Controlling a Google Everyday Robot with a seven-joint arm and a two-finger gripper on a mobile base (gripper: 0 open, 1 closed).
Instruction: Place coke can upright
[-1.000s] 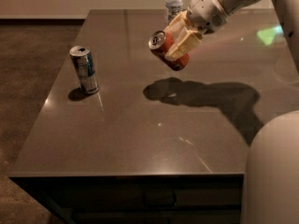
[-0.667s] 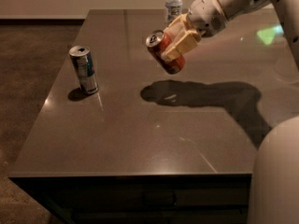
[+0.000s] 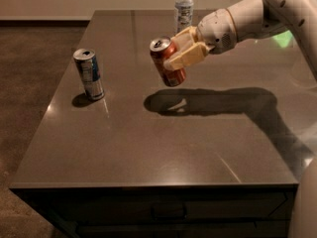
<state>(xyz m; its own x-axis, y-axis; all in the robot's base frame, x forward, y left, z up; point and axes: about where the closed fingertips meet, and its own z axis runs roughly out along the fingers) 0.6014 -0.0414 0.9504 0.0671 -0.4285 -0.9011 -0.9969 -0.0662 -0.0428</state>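
Gripper (image 3: 179,58) hangs above the desk (image 3: 148,143), jaws clamped round the red can (image 3: 162,57), held tilted in mid-air, top leaning left. We judge it mid-carry; next we'd square it upright, lower, release.

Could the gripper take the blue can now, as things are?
Probably not: the gripper is shut on the coke can, held tilted above the table. The blue can stands apart, with nothing between.
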